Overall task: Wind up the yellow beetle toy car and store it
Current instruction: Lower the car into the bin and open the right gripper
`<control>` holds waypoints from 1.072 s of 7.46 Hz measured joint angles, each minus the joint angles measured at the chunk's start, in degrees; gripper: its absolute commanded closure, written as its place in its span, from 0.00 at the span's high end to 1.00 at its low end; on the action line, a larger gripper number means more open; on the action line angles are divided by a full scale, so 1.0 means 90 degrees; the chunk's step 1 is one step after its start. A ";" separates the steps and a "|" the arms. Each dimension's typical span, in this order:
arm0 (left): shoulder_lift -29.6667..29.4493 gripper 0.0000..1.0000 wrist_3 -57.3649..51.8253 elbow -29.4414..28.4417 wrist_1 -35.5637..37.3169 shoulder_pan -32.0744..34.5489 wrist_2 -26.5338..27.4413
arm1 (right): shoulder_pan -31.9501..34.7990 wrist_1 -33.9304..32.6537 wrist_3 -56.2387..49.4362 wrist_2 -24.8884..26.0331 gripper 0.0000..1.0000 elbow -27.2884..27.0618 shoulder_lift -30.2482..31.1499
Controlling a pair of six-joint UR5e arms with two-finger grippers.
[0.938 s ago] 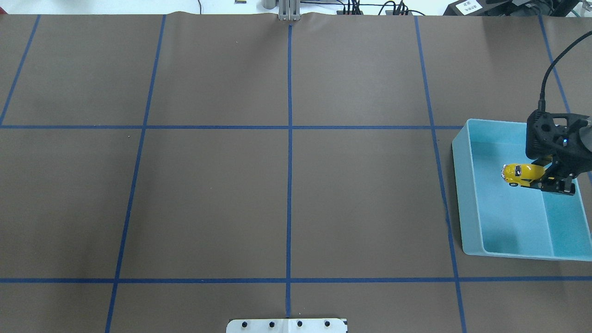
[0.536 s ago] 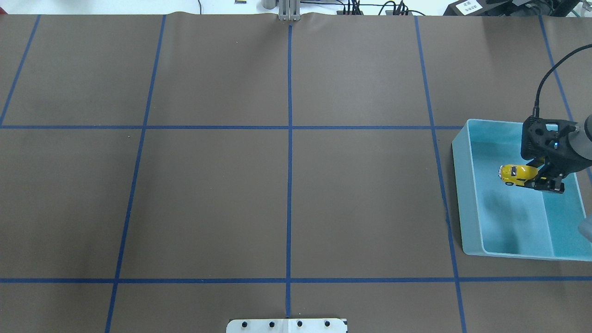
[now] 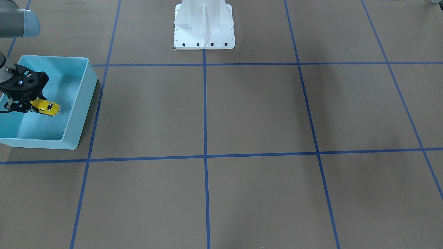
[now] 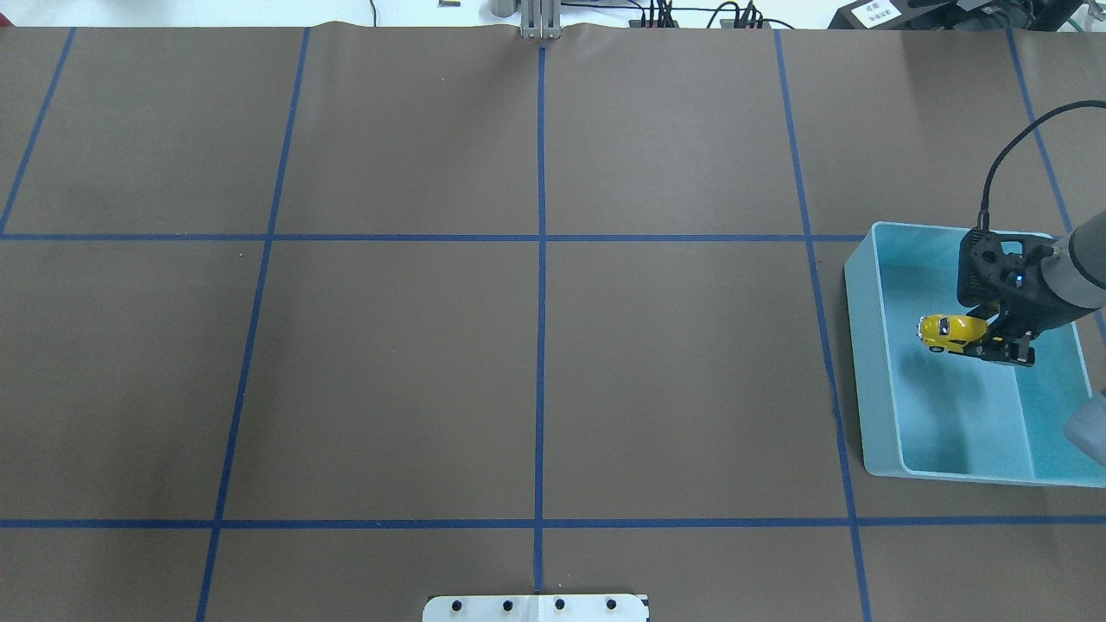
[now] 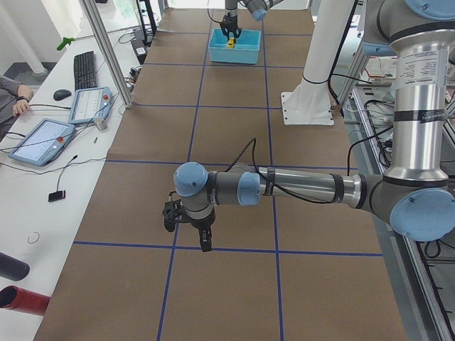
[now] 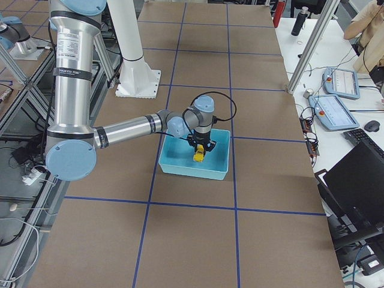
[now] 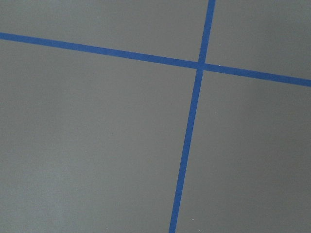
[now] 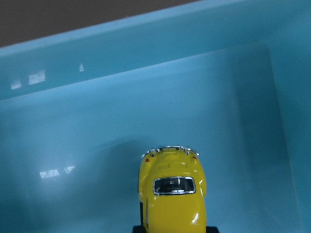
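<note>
Yellow beetle toy car hangs by one end from the right gripper, whose jaws are clamped narrowly on it, over the blue bin at 9 o'clock in the front-facing view. Overhead, car and bin lie at 3 o'clock; a white label at 1 o'clock is too small to read. From the left end, the left gripper hovers over the table; I cannot tell how its jaws stand. The right wrist view shows the car at 6 o'clock.

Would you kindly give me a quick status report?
Right pincer shut on yellow beetle toy car over blue bin. Left pincer over table, state unclear. No obstruction seen.
</note>
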State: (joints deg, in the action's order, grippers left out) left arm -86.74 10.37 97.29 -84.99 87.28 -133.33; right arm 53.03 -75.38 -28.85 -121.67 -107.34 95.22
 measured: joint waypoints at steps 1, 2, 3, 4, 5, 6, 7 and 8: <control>0.0004 1.00 0.0000 0.0000 0.0000 0.0000 0.0000 | -0.0052 0.0004 0.0002 0.0002 0.00 0.0005 -0.0007; 0.0010 1.00 0.0000 0.0000 0.0000 0.0000 0.0000 | -0.0102 0.0006 0.0001 0.0007 0.07 0.0009 -0.0013; 0.0014 1.00 0.0000 0.0000 0.0000 0.0000 0.0000 | -0.0147 0.0006 -0.0002 0.0016 0.37 0.0021 -0.0028; 0.0020 1.00 -0.0002 0.0000 0.0000 0.0000 0.0000 | -0.0180 0.0006 0.0002 0.0020 0.86 0.0040 -0.0047; 0.0024 1.00 -0.0006 0.0003 0.0000 0.0000 0.0000 | -0.0202 0.0007 0.0008 0.0022 0.99 0.0055 -0.0056; 0.0025 1.00 -0.0007 0.0006 0.0000 0.0000 0.0000 | -0.0212 0.0007 0.0009 0.0022 1.00 0.0063 -0.0059; 0.0027 1.00 -0.0005 0.0008 0.0000 0.0000 0.0000 | -0.0215 0.0007 0.0004 0.0021 1.00 0.0069 -0.0061; 0.0030 1.00 -0.0005 0.0012 0.0000 0.0000 0.0000 | -0.0218 0.0007 -0.0002 0.0011 1.00 0.0068 -0.0062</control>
State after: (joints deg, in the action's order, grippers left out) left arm -86.46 10.32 97.40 -84.99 87.27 -133.33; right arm 51.07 -75.32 -28.87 -121.57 -106.73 94.66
